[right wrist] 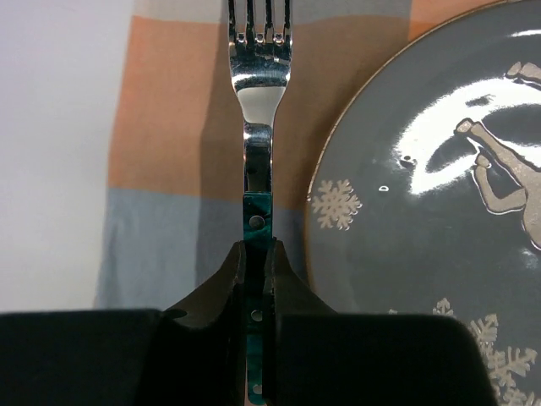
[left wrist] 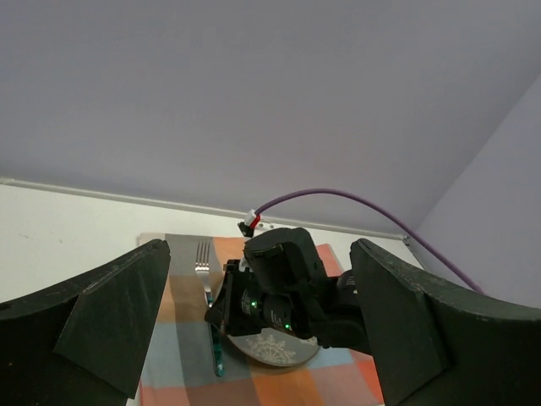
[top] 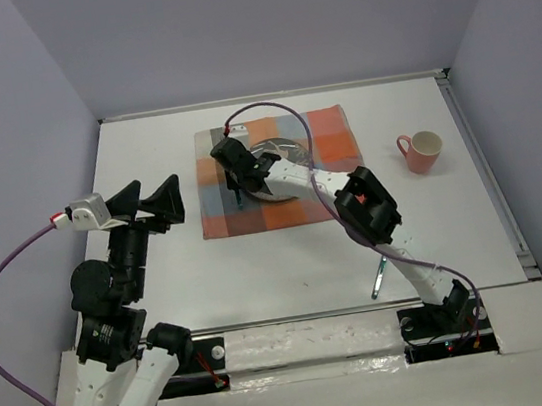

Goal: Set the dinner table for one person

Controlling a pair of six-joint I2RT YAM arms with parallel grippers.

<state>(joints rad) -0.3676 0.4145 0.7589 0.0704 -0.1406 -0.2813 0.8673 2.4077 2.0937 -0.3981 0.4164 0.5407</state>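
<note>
Top view: I see the left gripper [top: 146,198] spread wide above the dinner table [top: 161,279], and the right gripper [top: 239,180] down over the checkered cloth [top: 326,130] on the table's far half. Left wrist view: the fork [left wrist: 203,254] sits just beside the grey plate [left wrist: 270,348]. Right wrist view: jaws clamped on the fork's teal handle, with the cloth beneath.

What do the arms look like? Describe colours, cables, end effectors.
The left arm and right arm have white links, black joints. The left end effector and right end effector have black fingers; a purple cable, red-tipped, reaches each wrist.
</note>
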